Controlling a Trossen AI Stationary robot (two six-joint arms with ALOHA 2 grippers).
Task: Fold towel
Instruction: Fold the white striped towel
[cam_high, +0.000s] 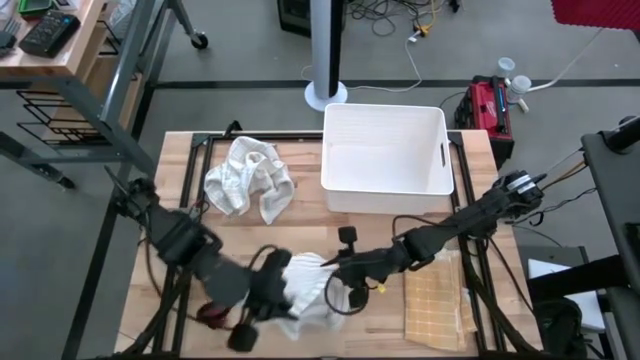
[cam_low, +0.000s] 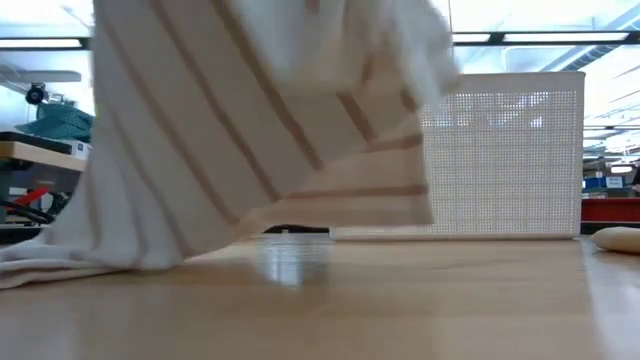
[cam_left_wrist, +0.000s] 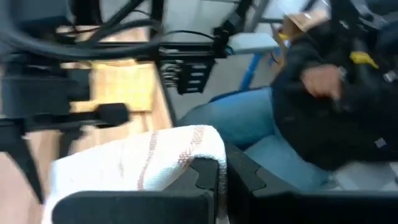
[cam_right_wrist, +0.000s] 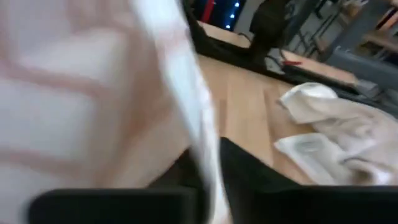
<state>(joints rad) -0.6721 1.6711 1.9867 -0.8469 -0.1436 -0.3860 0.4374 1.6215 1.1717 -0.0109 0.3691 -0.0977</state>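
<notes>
**Ana:** Where is the striped towel (cam_high: 308, 288)?

**Ben:** It is near the front edge of the wooden table (cam_high: 300, 215), in the middle; part of it is lifted up and part rests on the wood; in the low view it hangs like a tent.

**Ana:** Who holds it?

**Ben:** The left gripper (cam_high: 272, 290) is at its left side; its jaws are closed on the towel's edge, and the cloth sits right between the dark fingers (cam_left_wrist: 205, 177). The right gripper (cam_high: 335, 268) is at the towel's right side; its jaws pinch the cloth too, and the cloth drapes over them.

**Ana:** What else is there?

**Ben:** A crumpled white cloth (cam_high: 248, 178) lies farther back on the left; a white bin (cam_high: 385, 150) stands at the back; a tan checked cloth (cam_high: 435, 305) lies flat at the front right.
</notes>
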